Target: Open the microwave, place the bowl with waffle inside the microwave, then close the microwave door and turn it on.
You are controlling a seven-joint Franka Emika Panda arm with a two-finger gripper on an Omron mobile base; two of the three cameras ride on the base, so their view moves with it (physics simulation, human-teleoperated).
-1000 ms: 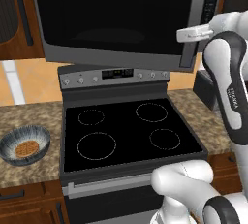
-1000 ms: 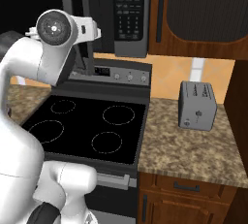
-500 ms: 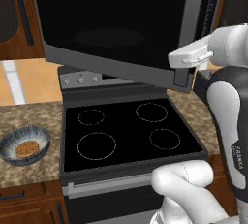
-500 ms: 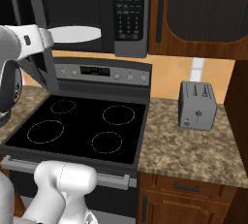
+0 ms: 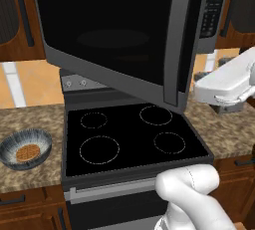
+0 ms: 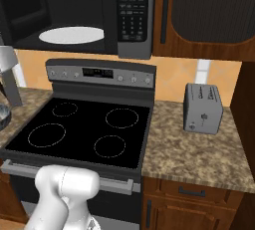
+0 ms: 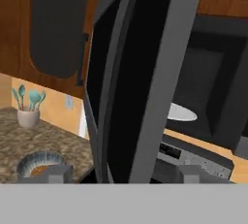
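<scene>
While microwave door (image 5: 119, 40) hangs swung open | black glass, grey frame | gripper (image 7: 123, 172) fingers spread, holding nothing

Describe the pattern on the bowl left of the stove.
Blue-grey and white radial streaks on the bowl, clearest in the left base view.

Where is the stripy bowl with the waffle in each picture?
Left base view: the bowl sits low at the left edge, on the counter left of the stove.
Right base view: the bowl is not in it.
Hand view: bottom left, on the counter.
Shared landmark: the open microwave door, swung out above the stove.
</scene>
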